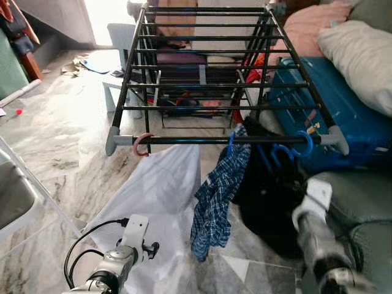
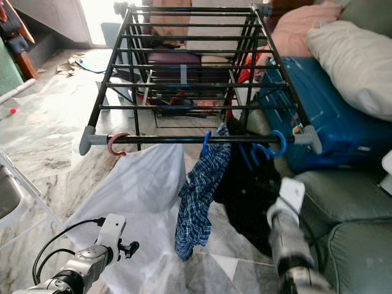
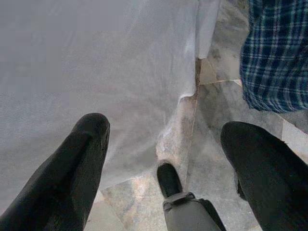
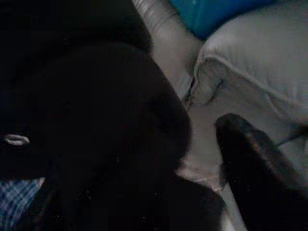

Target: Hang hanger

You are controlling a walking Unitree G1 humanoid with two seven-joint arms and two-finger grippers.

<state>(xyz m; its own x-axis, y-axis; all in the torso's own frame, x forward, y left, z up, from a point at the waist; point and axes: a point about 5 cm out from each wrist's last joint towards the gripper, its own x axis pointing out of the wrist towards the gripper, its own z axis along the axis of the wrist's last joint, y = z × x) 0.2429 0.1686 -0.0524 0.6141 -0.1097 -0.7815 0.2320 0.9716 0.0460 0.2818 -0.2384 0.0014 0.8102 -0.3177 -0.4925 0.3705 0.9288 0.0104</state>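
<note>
1. The left gripper [image 3: 163, 159] hangs low with its two black fingers [image 3: 72, 168] spread well apart and nothing between them; past them I see marble floor [image 3: 216, 139] and the hem of the white sheet-like garment [image 3: 96, 72]

2. The right gripper [image 4: 202, 159] is down by the grey sofa arm [image 4: 250, 82] next to the black garment [image 4: 72, 96]; one finger is clear, the other side is lost in darkness, so I cannot tell whether it is apart or closed, or whether it holds anything

3. Above both arms stands the black metal drying rack [image 1: 202, 61], and its near front rail [image 1: 202, 140] already carries everything: a red plastic hanger hook [image 1: 142, 146] at the robot's left end with the white garment below it, a blue hook [image 1: 231, 142] near the middle holding the blue checked shirt [image 1: 214, 196], and more blue hooks [image 1: 303, 146] towards the right end above the black garment

4. To my eye the hanging looks done, or nearly: the hangers I can see are all on the rail. If one more is meant, it is hidden from me

5. Each hook curls over the rail with the garment dropping straight below; the hanger bars are mostly covered by cloth, so which way they run I cannot tell. The rail itself runs left to right across the robot's front
</note>
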